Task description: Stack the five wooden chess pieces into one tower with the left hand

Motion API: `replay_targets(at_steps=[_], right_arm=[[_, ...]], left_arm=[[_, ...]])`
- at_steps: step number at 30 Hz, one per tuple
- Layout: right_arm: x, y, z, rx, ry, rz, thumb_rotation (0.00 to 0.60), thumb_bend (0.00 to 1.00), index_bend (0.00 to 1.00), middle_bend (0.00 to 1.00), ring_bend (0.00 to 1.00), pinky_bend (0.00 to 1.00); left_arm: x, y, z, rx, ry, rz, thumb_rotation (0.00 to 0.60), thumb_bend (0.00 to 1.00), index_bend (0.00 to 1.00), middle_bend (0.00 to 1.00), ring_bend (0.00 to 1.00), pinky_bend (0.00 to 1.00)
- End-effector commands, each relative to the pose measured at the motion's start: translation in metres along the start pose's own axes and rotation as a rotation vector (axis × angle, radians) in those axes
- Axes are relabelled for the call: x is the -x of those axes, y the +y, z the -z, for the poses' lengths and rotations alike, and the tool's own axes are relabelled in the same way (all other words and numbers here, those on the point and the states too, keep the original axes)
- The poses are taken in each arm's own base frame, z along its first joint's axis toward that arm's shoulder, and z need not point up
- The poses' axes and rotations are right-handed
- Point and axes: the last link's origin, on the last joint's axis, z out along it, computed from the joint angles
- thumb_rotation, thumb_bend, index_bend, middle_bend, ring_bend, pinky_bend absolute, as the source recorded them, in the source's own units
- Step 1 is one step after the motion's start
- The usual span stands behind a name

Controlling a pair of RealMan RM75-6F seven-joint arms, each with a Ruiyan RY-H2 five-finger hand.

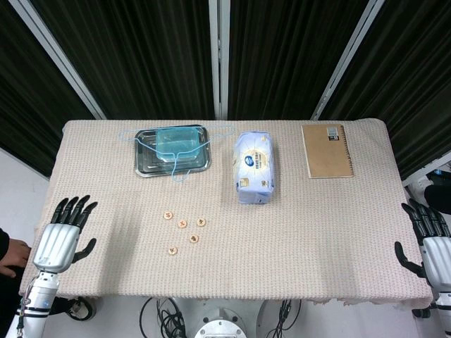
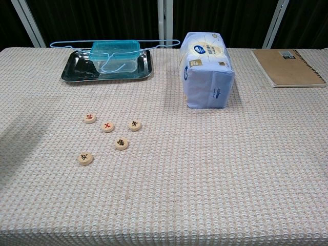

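Bench (image 1: 338, 239), covered in a beige woven cloth, fills most of both views. The textured weave is a soft, uneven footing; a tower of discs may lean or topple on it.

Tissue pack (image 1: 254, 167), pale blue, lies centre-right, well apart from the pieces. Brown spiral notebook (image 1: 327, 151) at upper right. Steel tray (image 1: 148, 167) at upper centre-left carries a clear teal-lidded box (image 1: 174, 143), with a light-blue wire hanger (image 1: 215, 131) draped across it. None of these crowd the work area.

Left hand (image 1: 62, 236) hovers at the lower left edge of the head view, fingers spread apart, holding nothing, well apart from the pieces (not seen in the chest view). Right hand (image 1: 431, 243) at the lower right edge, fingers extended and apart, empty, idle.

Five wooden chess pieces (image 2: 107, 127), flat round discs with marked faces, lie singly in a loose cluster left of centre in the lower half: one (image 2: 89, 118) at the upper left of the group, one (image 2: 135, 125) to its right, one (image 2: 121, 144) below, one (image 2: 85, 158) nearest the bench front. No stacking done yet.

Risks, as I judge them:
- Discs are thin and lie flat; large fingers may scrape cloth and fail to get under an edge.
- Three upper pieces sit near one another; reaching for one may nudge its neighbours.
- Off-centre placement would build a lean; a late release bump could scatter the stack.
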Motion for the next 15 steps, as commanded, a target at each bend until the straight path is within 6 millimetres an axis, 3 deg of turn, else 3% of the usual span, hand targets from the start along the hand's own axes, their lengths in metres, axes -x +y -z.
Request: replay_targets(at_steps=[1,10,15], right_arm=[[0.0,0.0,0.0,0.001,0.0,-0.001,0.6,0.41,0.0,0.0,0.0,0.0],[-0.002,0.001,0.001,0.001,0.006,-0.005,0.6,0.41,0.0,0.0,0.0,0.0],[-0.002,0.001,-0.001,0.004,0.005,-0.006,0.6,0.41,0.0,0.0,0.0,0.0]], left_arm=[[0.001,0.0,0.0,0.0,-0.002,0.001,0.6,0.3,0.13,0.02,0.0,0.0],[0.003,0.005,0.0,0.021,-0.008,0.0,0.6,0.3,0.13,0.02,0.0,0.0],[0.006,0.02,-0.007,0.084,-0.03,-0.004,0.6,0.3,0.13,0.02,0.0,0.0]])
